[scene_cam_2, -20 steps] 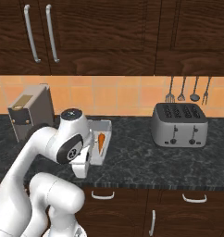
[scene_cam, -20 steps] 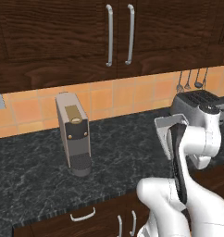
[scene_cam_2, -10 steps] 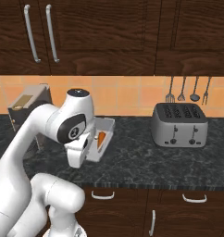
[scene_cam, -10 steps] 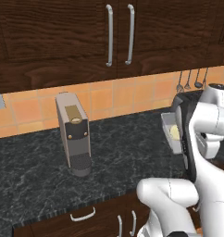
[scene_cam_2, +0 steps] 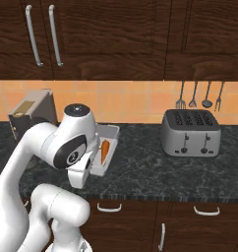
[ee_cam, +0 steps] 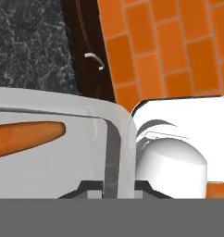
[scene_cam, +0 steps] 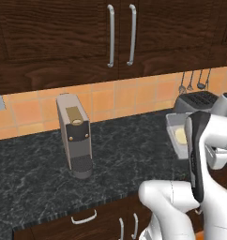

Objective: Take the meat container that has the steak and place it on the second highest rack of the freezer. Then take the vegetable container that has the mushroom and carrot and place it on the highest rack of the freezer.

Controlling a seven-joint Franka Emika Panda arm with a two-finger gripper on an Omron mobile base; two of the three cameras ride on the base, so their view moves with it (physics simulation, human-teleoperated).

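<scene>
Pincer clamped on the rim of the vegetable container, held tilted above the bench with carrot and mushroom inside. Level before carrying; keep slow, clear of the toaster, toward the freezer's highest rack.

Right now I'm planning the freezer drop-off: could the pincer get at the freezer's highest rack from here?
Probably not. The pincer is shut on the vegetable container above the counter, and no freezer is in view; the base likely must drive first.
</scene>
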